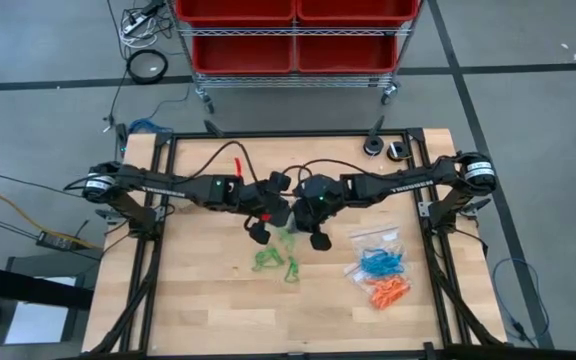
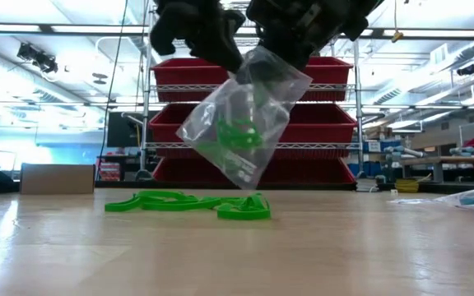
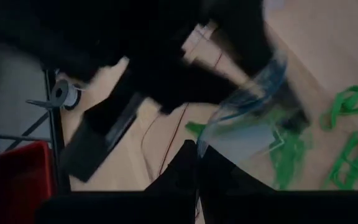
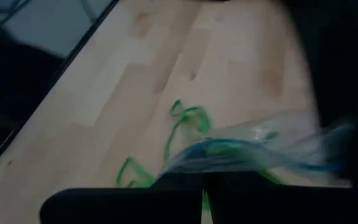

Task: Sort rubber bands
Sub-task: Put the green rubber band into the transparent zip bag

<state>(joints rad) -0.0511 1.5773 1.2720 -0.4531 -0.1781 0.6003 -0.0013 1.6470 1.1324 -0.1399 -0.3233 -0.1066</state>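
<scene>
A: Both arms meet over the middle of the desk (image 1: pixel 198 300). The left tool (image 1: pixel 265 212) and the right tool (image 1: pixel 306 212) each pinch the top edge of a clear bag (image 2: pixel 245 123), which hangs tilted between them, clear of the wood.

B: And the green rubber bands (image 2: pixel 189 202)?

A: Split. A few sit inside the bag, low in its sagging corner. The rest lie in a loose heap on the desk just below it. Off to the right arm's side lie the blue bands (image 1: pixel 380 262) and the orange bands (image 1: pixel 390 291), bagged in clear plastic.

B: How would the green ones handle?

A: Very light and floppy, by the look of them. They lie flat and tangled, so a pinch on one loop would likely drag its neighbours along. Rubber tends to cling to the pads, too, and may not drop cleanly at release.

B: Where should a tool take hold?

A: At a strand that arches up off the wood or sticks out from the heap's edge, fingertips coming straight down on either side of it. A strand lying flat gives little to bite.

B: And the bag?

A: Thin, slippery film that creases easily. The grip belongs at the mouth, one side per tool, so it stays open. If either side slips, the mouth could collapse and the bands inside could spill.
</scene>
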